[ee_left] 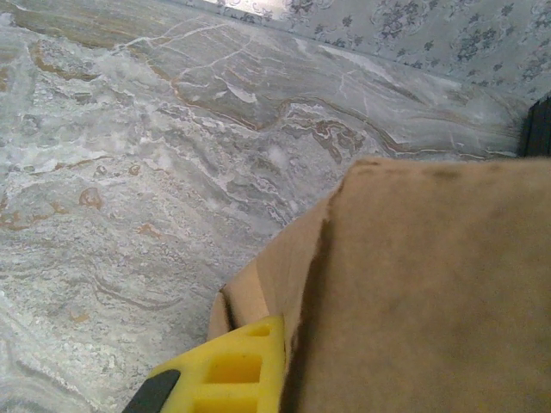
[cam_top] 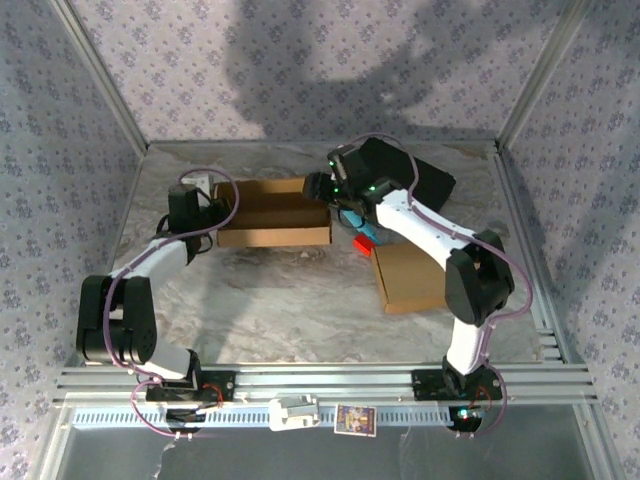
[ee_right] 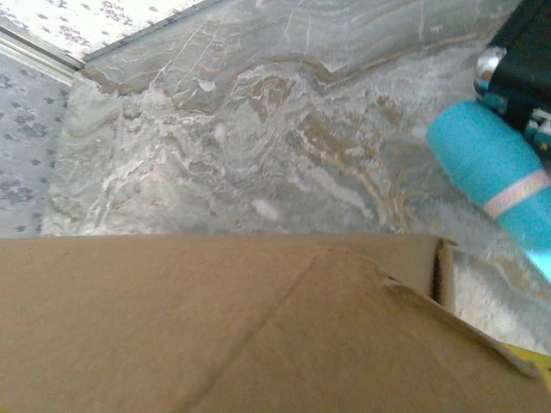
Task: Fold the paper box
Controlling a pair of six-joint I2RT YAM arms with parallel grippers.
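Two arms are set at opposite ends of one open brown box (cam_top: 272,212), which lies on the counter (cam_top: 290,300) directly between the two sets of jaws, its top not closed. The left jaws are pressed together at the box's left end. In the left wrist view a yellow finger (ee_left: 225,374) is laid flat against a cardboard wall, and that wall is judged to be pinched between the fingers. The right jaws are placed over the box's right end, with cardboard spread just beneath them in the right wrist view. They are apart, and no grip on the cardboard can be made out there.

A blue tube (ee_right: 491,168) lies just beside the right jaws, apart from the box, and a black case (cam_top: 415,172) sits beyond them. A flat piece of cardboard (cam_top: 410,278) lies well behind the right jaws, toward that arm's base.

The step in hand is judged to be the forming of the end walls, with the left end kept steady while the right end is worked. A creased panel and a loose corner are seen under the right jaws, so the folding is judged unfinished. For the next move, the right jaws need to be brought onto that loose end panel so that it can be pushed upright and tucked in. The left hold must be kept firm, or the light box may slide or twist on the smooth counter.
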